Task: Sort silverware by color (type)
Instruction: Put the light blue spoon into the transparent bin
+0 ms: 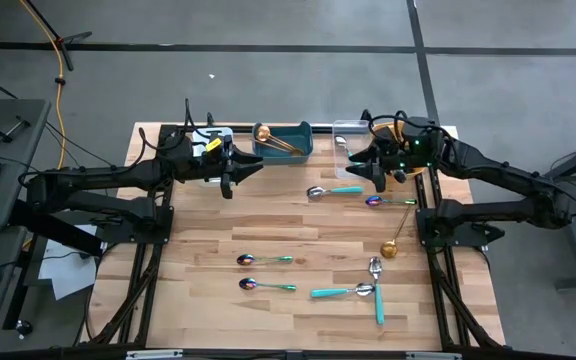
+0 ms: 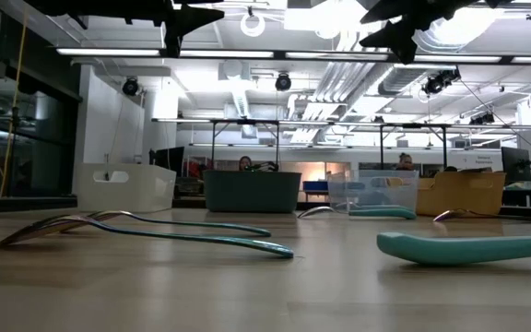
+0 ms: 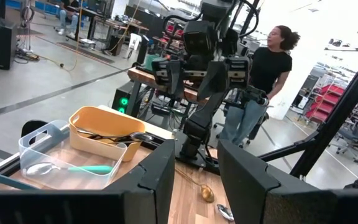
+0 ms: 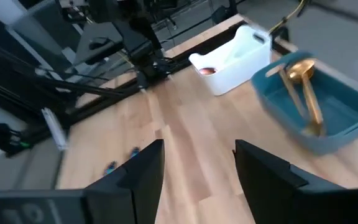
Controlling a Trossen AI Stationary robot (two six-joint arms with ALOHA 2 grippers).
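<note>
The high and right wrist views show gold spoons [image 4: 304,93] inside the teal bin [image 4: 347,118]. Both the left claw [image 1: 236,170] and right claw [image 1: 368,165] hover open and empty at upper centre; loose silverware [image 1: 334,191] lies below them on the counter [image 1: 208,230].

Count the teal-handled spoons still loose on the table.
3 loose. One spoon lies near the clear bin; two more, one flat and one crossing it, sit near the front right. Another shows inside the clear bin in the left wrist view; more may be hidden.
</note>
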